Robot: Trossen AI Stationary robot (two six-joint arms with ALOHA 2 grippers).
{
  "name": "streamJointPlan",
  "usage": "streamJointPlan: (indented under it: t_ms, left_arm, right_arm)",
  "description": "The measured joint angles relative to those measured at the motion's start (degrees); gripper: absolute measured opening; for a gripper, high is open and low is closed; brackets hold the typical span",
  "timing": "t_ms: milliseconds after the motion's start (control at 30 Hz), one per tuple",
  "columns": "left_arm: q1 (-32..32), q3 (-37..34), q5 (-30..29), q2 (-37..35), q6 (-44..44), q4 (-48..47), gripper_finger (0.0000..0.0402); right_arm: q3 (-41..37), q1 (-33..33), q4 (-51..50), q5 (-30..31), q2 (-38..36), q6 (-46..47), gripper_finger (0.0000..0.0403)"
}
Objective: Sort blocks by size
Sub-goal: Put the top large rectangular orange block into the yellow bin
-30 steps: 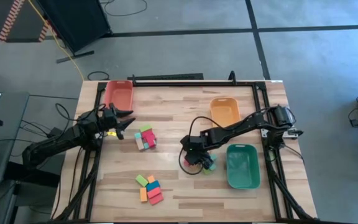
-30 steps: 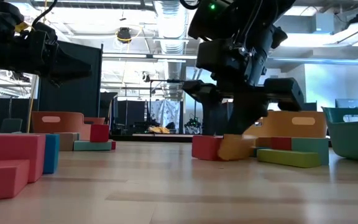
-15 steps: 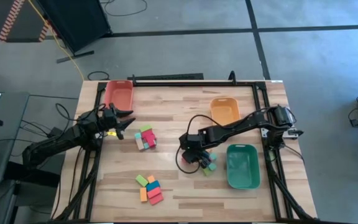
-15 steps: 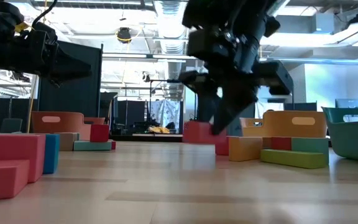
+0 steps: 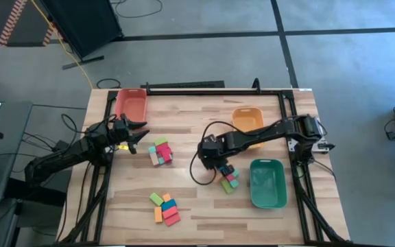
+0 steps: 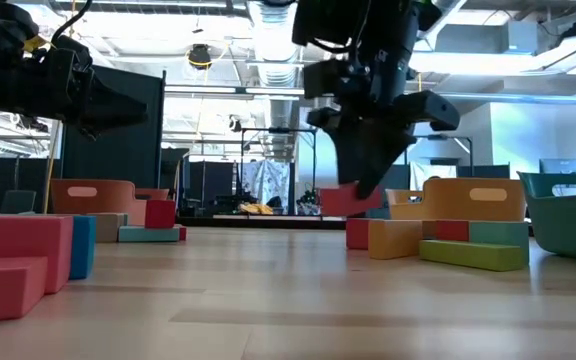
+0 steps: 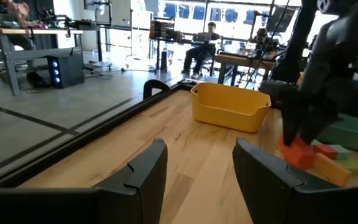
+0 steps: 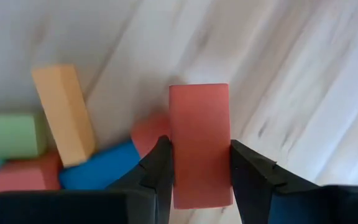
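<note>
Right gripper pinches a smooth matte red rectangular block by its long sides, held clear above the pale wood-grain table beside the mixed block cluster; left gripper idle, parted, empty, by the far-left edge.

Two dark six-joint arms, each ending in a two-finger gripper.

The left arm and the right arm are built of black, matte, boxy links with rounded joint housings. A thin black cable loops loose from the right arm's forearm section to its wrist. A small yellow marking sits on the left arm beside its wrist. The right arm's base housing at the table's right edge carries a lighter grey panel. The left gripper has two broad, dark, curved fingers with smooth inner faces and stepped outer shoulders. The right gripper has fingers of the same black moulded form, with slightly glossy, rounded tips.
</note>
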Motion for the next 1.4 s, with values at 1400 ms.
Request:
streamJointPlan:
  t_ms: [1400]
  left_arm:
    - [0.0,0.0,0.0,0.0,0.0,0.0,0.0173]
  right_arm:
    - [-28.0,-31.3,9.4,6.7,-26.6,3.6,0.0152]
